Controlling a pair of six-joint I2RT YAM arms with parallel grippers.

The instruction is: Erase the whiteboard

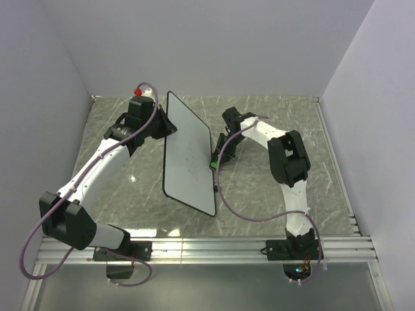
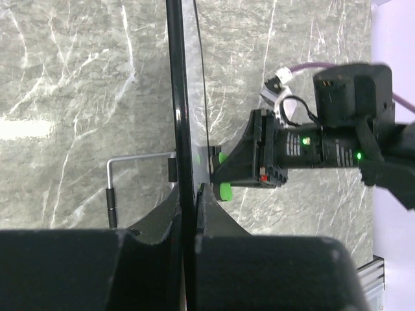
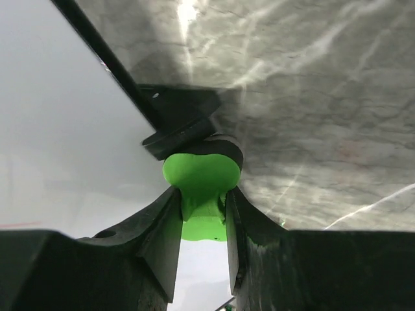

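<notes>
Left gripper [image 2: 189, 192] clamped the whiteboard's [image 1: 188, 155] edge, holding it tilted upright between the arms, over the table [image 1: 272, 194]. Right gripper [image 3: 203, 194] was closed on a green eraser [image 3: 201, 170], set against the board's right edge.

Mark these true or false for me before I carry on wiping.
1. The left gripper is clamped on the edge of the whiteboard. True.
2. The whiteboard lies flat on the table. False: it stands tilted up, held by one edge.
3. The right gripper holds a green eraser. True.
4. The whiteboard is wiped clean. False: faint red marks show near its middle.
5. The green eraser is pressed on the middle of the board face. False: it sits at the framed edge on the right arm's side.
</notes>
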